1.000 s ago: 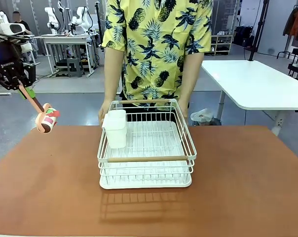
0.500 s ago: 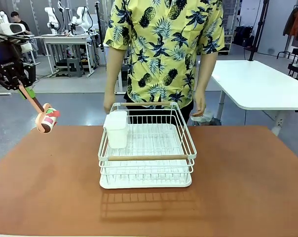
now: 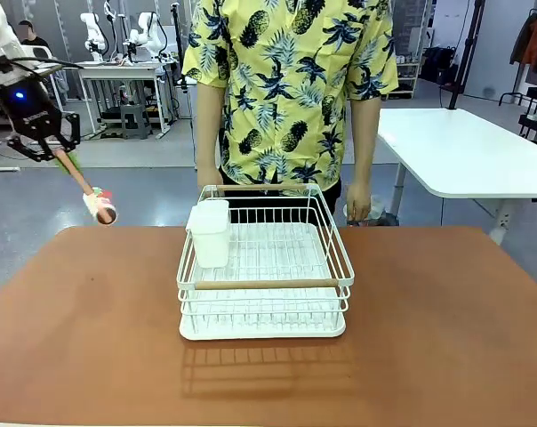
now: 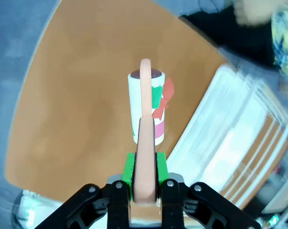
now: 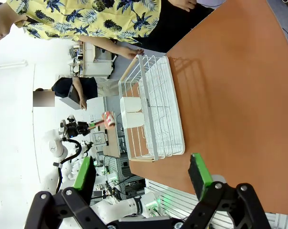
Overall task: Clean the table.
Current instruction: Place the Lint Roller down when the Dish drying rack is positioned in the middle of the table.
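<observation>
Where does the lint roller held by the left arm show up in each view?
Front: lint roller upper left, above the table's far-left edge.
Left wrist: centre, handle between the fingers.
Right wrist: small, left of middle.
Shared landmark: white dish rack.

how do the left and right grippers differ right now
The left gripper is shut on the pink handle of a lint roller, held up over the table's far left corner. The right gripper is open and holds nothing, its fingers spread wide. The left one points at the table beside the dish rack; the right one views the rack from farther off. Both are black with green pads.
</observation>
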Controlling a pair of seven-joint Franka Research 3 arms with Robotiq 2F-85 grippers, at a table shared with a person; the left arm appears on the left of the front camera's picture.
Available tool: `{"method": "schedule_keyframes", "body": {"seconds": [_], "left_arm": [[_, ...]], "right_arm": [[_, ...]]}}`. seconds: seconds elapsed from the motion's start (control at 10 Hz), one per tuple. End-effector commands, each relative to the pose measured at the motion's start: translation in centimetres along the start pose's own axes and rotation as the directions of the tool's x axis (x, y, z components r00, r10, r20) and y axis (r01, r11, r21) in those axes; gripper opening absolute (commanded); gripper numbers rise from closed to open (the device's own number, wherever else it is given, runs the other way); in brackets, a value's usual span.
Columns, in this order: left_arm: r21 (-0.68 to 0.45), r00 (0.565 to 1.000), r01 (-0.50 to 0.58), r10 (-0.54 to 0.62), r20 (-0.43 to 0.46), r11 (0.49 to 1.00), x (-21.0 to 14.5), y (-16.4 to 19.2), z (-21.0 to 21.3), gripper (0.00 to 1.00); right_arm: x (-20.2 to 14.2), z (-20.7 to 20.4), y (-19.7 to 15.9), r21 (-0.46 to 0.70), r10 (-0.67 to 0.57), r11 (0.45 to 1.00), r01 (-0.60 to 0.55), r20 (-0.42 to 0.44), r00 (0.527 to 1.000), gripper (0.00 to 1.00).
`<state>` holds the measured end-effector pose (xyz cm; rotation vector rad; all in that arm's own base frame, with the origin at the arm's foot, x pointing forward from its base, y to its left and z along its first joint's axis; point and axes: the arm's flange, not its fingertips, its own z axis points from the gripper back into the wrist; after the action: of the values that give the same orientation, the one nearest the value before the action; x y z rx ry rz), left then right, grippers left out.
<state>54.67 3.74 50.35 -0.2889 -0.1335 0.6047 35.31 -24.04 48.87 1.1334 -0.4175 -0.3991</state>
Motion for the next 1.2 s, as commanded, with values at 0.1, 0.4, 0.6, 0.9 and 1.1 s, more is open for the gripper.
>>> {"method": "schedule_keyframes", "body": {"seconds": [0.1, 0.4, 0.6, 0.9, 1.1], "left_arm": [[-0.083, 0.866, -0.429, 0.435, 0.248, 0.900, 0.8, -1.4, -4.0, 0.22], [-0.191, 0.804, -0.506, 0.541, 0.247, 0.841, 0.3, 0.3, -7.9, 0.22], [-0.216, 0.803, -0.523, 0.562, 0.200, 0.824, -0.9, 1.3, -8.9, 0.22], [-0.236, 0.734, -0.618, 0.658, 0.171, 0.750, -1.0, 2.8, -11.0, 0.22], [-0.189, 0.736, -0.640, 0.665, 0.125, 0.744, -1.1, 3.2, -11.8, 0.22]], "right_arm": [[-0.2, 0.2, 0.2, 0.010, 0.009, 1.000, -0.009, -0.001, 1.000, 1.00], [-0.2, 0.2, 0.2, 0.010, 0.009, 1.000, -0.009, -0.001, 1.000, 1.00], [-0.2, 0.2, 0.2, 0.010, 0.009, 1.000, -0.009, -0.001, 1.000, 1.00], [-0.2, 0.2, 0.2, 0.010, 0.009, 1.000, -0.009, -0.001, 1.000, 1.00], [-0.2, 0.2, 0.2, 0.010, 0.009, 1.000, -0.009, -0.001, 1.000, 1.00]]}}
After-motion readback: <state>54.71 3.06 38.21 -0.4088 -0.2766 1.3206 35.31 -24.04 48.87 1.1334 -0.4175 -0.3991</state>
